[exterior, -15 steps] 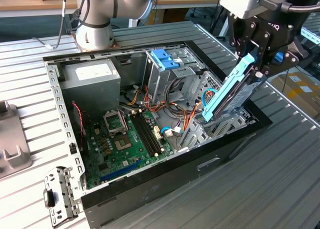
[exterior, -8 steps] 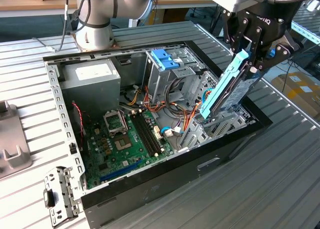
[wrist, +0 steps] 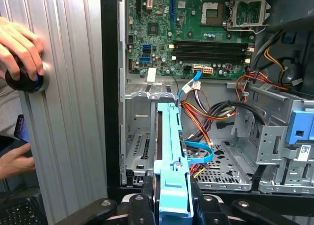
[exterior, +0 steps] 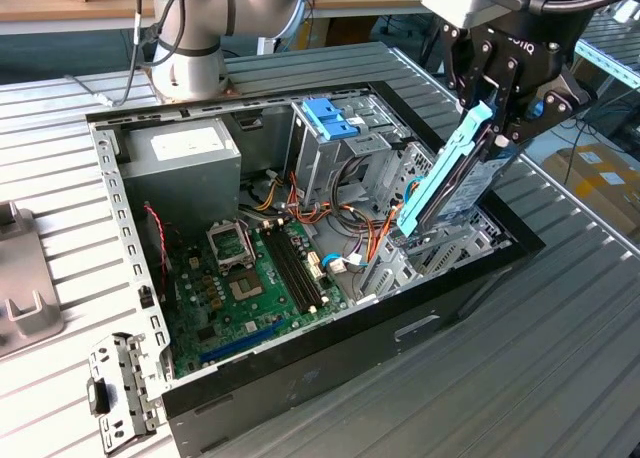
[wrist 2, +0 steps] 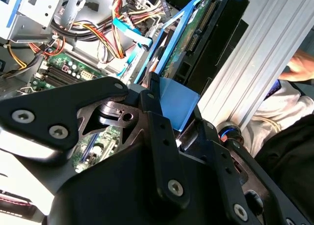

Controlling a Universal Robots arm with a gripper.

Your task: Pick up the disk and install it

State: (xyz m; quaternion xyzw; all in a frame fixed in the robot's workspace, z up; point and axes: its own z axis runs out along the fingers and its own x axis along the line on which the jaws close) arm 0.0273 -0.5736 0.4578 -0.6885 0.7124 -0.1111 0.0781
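So: gripper point(exterior: 495, 113) has its jaws drawn in only part of the way, pinching one end of the disk point(exterior: 455, 173), with nothing else between them. The disk runs straight out past the fingertips, tilted. Its far end is down inside the open case point(exterior: 300, 378), just short of the empty bay point(wrist: 140, 151) that sits dead ahead of the jaws in the first wrist view. Loose cables point(wrist: 216, 112) hang off to one side of the jaw line, near but not touching. My read on handling: it's a dense, rigid metal body, heavy for its size and shock-sensitive, so no knocks. The plastic rails look slick and a bit flexy. The hold belongs on the rail-framed end or edges, away from the board face and connector. Looks: flat rectangle with light blue rails down the long edges. In the second wrist view a green circuit-board face and a dark connector show at the end farthest from the jaws.
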